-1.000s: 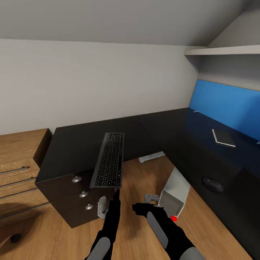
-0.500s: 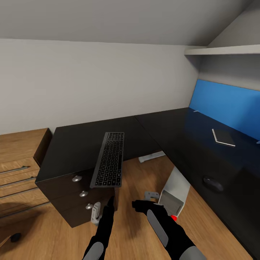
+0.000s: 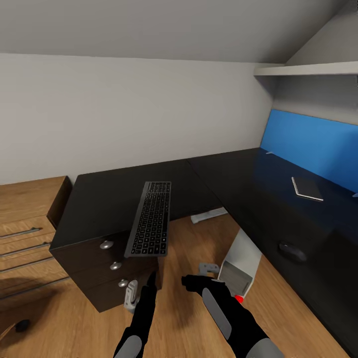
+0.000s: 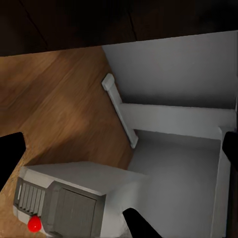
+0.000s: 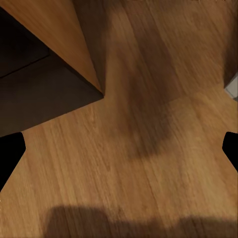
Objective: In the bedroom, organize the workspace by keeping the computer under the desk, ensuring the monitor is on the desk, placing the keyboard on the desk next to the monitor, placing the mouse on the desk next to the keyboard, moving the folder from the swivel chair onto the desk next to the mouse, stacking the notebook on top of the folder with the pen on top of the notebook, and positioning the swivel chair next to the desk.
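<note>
Walls: plain pale grey wall [image 3: 129, 109] across the back, meeting a second grey wall at the right corner.
Ceiling: sloped grey ceiling [image 3: 164, 25], dropping toward the back wall.
Shelf: white wall shelf [image 3: 306, 69] high at the right, casting a soft shadow beneath.
Floor: warm wood-plank floor [image 3: 89, 318]; in the right wrist view it carries broad dark shadows [image 5: 144, 114].
Furniture: an oak drawer unit [image 3: 27, 219] with thin metal bar handles stands at the left; a dark drawer pedestal [image 3: 107, 273] with three round silver knobs sits just beside it.
Light: even and diffuse, with a faint sheen on dark surfaces.
</note>
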### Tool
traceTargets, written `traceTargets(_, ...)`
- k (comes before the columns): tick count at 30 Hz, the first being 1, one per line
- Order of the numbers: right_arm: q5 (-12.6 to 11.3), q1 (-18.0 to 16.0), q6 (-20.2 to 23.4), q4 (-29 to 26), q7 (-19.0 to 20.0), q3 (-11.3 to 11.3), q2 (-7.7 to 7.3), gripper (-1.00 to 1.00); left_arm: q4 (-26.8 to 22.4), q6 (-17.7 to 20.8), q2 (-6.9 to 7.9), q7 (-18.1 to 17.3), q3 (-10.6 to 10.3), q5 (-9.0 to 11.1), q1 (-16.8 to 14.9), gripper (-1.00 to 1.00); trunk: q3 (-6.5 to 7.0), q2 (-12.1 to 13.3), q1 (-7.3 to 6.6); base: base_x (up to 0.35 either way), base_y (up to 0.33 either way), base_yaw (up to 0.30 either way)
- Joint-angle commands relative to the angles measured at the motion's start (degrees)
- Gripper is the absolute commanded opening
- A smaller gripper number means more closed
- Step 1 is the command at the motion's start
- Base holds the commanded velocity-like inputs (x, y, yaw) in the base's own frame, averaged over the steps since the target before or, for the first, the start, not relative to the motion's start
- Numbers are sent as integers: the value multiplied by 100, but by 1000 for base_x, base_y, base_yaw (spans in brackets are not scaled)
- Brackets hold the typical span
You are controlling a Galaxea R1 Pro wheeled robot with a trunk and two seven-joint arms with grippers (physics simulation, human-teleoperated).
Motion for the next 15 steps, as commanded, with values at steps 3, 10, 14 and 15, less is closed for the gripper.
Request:
traceTargets(3, -62, -35, 9, -11, -56, 18, 0, 100, 3, -41, 101, 46, -18, -9, 93, 100, -5, -3, -1, -64, 0, 0)
traceTargets(10, -64, -61, 8, -14, -64, 42, 3, 100, -20, -70, 136, 60, 4, 68, 214, 100, -5, -3, -1, -19, 0, 0)
traceTargets(14, -64, -65, 7, -14, -66, 54, 3, 100, -112, -90, 88, 100, 46, 116, 226, 100, -5, -3, -1, -5, 0, 0)
traceTargets(15, -64, -65, 7, -14, -65, 56, 3, 100, -159, -94, 80, 114, 49, 121, 227, 100, -5, -3, -1, -3, 0, 0)
